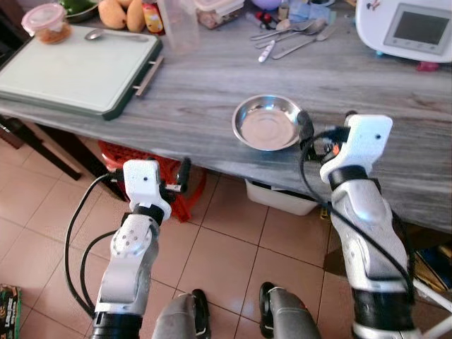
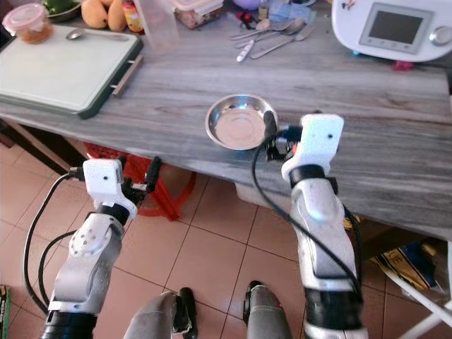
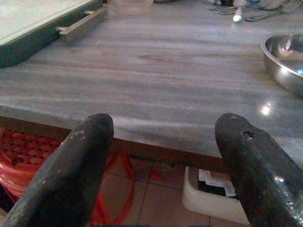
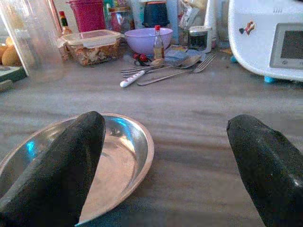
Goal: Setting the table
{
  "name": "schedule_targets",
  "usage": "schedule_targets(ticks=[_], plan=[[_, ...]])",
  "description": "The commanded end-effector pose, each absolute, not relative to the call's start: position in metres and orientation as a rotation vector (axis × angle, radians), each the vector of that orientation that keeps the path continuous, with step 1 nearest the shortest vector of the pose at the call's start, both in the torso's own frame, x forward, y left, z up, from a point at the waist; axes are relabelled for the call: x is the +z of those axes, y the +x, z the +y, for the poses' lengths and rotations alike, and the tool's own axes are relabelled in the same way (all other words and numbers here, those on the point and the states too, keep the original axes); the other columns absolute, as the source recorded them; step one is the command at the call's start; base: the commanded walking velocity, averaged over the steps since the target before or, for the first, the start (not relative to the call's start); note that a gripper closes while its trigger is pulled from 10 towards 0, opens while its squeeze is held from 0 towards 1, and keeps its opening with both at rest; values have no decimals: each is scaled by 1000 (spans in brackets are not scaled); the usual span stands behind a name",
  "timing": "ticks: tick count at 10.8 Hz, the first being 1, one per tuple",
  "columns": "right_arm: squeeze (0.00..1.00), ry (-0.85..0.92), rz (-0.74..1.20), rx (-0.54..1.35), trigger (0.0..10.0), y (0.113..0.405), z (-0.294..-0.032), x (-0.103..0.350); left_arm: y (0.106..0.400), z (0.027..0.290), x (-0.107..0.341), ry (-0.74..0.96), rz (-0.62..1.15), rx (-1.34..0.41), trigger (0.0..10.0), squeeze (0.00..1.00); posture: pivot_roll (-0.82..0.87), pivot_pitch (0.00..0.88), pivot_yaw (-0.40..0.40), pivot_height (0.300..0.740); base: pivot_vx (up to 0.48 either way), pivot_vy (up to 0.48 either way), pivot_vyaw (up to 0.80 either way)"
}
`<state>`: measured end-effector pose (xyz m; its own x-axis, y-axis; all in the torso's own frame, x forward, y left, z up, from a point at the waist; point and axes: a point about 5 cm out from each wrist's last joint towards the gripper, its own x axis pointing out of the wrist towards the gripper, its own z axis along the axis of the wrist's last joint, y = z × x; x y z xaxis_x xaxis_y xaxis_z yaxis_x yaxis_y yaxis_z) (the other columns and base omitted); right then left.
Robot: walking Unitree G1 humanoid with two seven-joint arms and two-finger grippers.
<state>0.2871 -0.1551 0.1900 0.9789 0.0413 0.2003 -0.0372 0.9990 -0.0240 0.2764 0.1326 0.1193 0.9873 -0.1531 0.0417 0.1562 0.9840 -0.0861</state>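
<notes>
A round steel plate [image 1: 267, 123] lies empty near the front edge of the grey wooden table [image 1: 198, 99]. My right gripper [image 4: 165, 127] is open just above the tabletop. One finger [image 1: 305, 127] hangs over the plate's right rim and the other is over bare wood. Further back lies a loose pile of forks, spoons and a white-handled knife [image 1: 289, 34]. My left gripper [image 3: 163, 125] is open and empty. It is held in front of the table's edge, slightly above it and left of the plate.
A green-rimmed cutting board [image 1: 70, 70] with a spoon [image 1: 95, 33] fills the table's left. A white appliance [image 1: 409, 28] stands back right, with food containers and a clear cup [image 1: 180, 25] along the back. A red plastic stool and white box [image 1: 282, 199] sit under the table.
</notes>
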Motion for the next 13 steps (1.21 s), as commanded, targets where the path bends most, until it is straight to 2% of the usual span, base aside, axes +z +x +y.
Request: schedule_targets(ticks=[1,5,11,13], plan=[[0,-41,-209,61,10000,280,-150,189,276,138,113,-87,-3,-126,10000,0,-60,176,68,740,0,0,0],[0,-152,-163,-11,10000,276,-157,174,277,137,112,-86,0,-127,10000,0,-59,170,65,740,0,0,0],[0,-106,-77,-27,10000,278,-156,161,277,137,111,-82,7,-126,10000,0,-58,175,68,740,-244,0,0],[0,-149,-91,-14,10000,279,-152,163,277,139,111,-79,8,-122,10000,0,-55,173,68,740,-257,0,0]])
